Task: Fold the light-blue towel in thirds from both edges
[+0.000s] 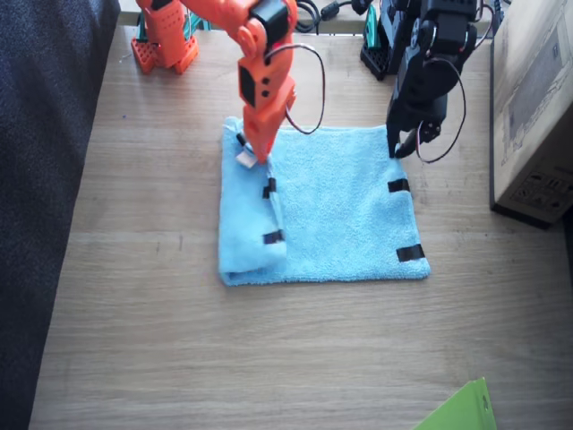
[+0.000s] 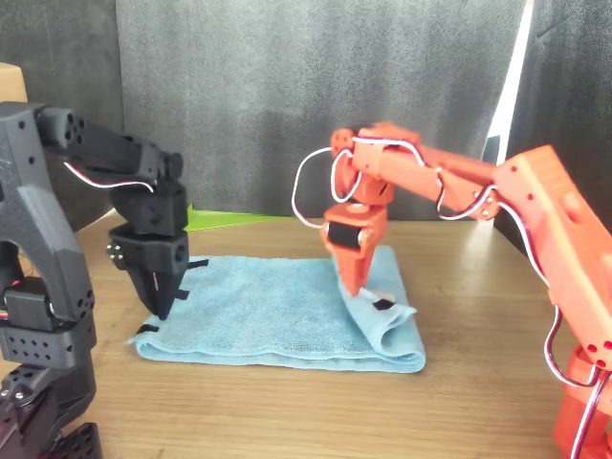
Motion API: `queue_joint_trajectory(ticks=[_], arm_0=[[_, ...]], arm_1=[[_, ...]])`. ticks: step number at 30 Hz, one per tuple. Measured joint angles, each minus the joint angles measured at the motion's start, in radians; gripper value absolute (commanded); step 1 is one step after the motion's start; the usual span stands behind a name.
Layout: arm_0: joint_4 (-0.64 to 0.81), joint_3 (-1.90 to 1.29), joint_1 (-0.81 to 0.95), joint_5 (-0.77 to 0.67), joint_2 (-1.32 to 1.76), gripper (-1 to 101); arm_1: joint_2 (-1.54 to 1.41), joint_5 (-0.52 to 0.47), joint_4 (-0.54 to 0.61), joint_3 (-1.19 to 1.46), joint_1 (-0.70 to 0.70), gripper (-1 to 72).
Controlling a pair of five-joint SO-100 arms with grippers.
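The right arm, orange, was extended forward from its base with the wrist bent steeply down; its end effector (image 1: 260, 154) (image 2: 355, 287) pointed downward with the jaws closed together at the tip. The left arm, black, was folded at the elbow, wrist also angled down; its end effector (image 1: 395, 149) (image 2: 163, 304) pointed downward, jaws drawn together to a narrow point.
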State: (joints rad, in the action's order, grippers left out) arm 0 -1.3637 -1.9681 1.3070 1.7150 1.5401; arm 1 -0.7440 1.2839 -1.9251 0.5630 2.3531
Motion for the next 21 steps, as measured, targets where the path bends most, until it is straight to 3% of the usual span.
queue_joint_trajectory(ticks=[9,17,21], arm_0=[[0.002,0.0,-0.012,-0.002,-0.008,0],[-0.014,0.014,-0.028,-0.003,-0.008,0],[-0.012,0.014,-0.032,-0.018,-0.008,0]], arm_1=[[-0.035,0.0,0.0,0.0,-0.014,20.3],[-0.216,0.002,-0.012,0.034,-0.133,23.2],[-0.275,0.015,-0.012,0.051,-0.12,18.0]])
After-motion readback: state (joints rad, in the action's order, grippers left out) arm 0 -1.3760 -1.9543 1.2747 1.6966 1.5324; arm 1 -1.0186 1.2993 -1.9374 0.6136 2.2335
